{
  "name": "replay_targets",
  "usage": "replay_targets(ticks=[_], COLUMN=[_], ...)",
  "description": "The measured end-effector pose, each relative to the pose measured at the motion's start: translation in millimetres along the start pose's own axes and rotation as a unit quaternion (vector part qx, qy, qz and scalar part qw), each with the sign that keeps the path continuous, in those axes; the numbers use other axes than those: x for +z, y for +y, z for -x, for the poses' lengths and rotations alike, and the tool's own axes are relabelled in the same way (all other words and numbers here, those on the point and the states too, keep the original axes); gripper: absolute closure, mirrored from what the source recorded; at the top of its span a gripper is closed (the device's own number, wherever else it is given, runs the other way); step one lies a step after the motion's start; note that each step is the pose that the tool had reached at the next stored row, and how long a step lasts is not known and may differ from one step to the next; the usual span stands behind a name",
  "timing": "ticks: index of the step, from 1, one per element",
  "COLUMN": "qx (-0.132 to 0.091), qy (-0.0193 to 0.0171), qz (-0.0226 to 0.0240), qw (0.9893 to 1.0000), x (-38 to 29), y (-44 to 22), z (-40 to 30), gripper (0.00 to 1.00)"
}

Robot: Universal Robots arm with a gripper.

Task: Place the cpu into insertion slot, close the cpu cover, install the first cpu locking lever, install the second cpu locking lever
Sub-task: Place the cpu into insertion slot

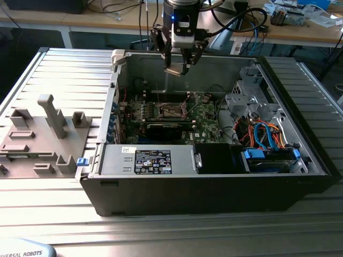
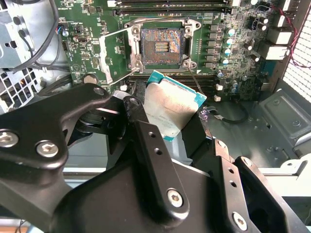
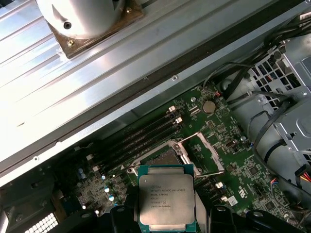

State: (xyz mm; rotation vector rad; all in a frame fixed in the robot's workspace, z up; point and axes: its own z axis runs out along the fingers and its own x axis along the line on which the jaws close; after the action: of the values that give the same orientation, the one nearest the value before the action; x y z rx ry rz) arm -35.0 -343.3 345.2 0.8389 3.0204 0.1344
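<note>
The black gripper (image 1: 178, 66) clamps the thin square silvery-grey cpu (image 2: 171, 109) by two opposite edges, likely to keep its underside untouched, well above the dark square silver-rimmed insertion slot (image 2: 162, 45), whose hinged metal cover (image 2: 107, 57) lies open.

Lines of fine print mark the cpu (image 3: 166, 200). A printed label (image 1: 153, 161) sits at six o'clock on the case (image 1: 214, 198). Neither is legible.

a robotics lab or workshop. an opened desktop computer case (image 1: 214, 195) sits on a ribbed aluminium table (image 1: 161, 230). behind it, wooden workbenches (image 1: 53, 21) carry loose cables (image 1: 107, 7).
</note>
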Motion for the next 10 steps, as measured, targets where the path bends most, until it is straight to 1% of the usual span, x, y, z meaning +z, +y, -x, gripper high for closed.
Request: replay_targets(ticks=[10], qx=[0.003], qy=[-0.0002], qz=[0.0], qw=[1.0], x=[0.3], y=[0.0], z=[0.0], gripper=[0.46])
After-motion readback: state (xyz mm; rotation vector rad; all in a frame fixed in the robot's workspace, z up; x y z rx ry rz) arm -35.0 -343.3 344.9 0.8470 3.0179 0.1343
